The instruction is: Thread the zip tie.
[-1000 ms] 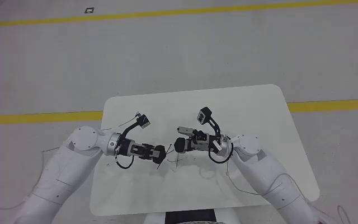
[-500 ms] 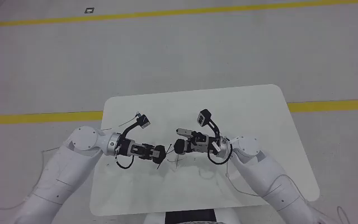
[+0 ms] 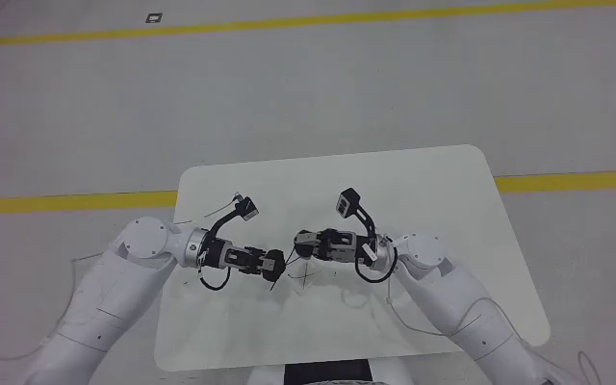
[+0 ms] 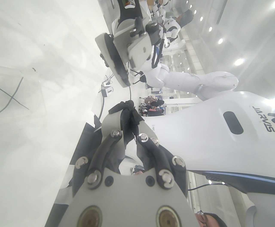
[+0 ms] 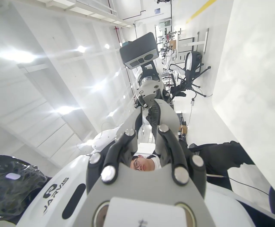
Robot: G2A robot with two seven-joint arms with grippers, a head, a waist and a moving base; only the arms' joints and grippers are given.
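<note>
The left gripper (image 3: 276, 260) and right gripper (image 3: 299, 246) meet above the white table (image 3: 433, 192), the left one pinching the zip tie (image 4: 130, 92) and the right one still closing.

No readable text on the table (image 3: 433, 183) or anything on it. The only mark there is a thin hand-drawn cross (image 3: 304, 274), two crossed dark pen lines on the white top, which also shows in the left wrist view (image 4: 12, 98). Zip tie (image 4: 130, 93): plain black, no lettering made out. Floor: a small dark square tag (image 3: 154, 17), too small to read. There are two yellow stripes, one near the tag (image 3: 289, 21) and one passing behind the table (image 3: 87, 202). Back wall: a small blue sign (image 5: 157, 10), not legible.
</note>
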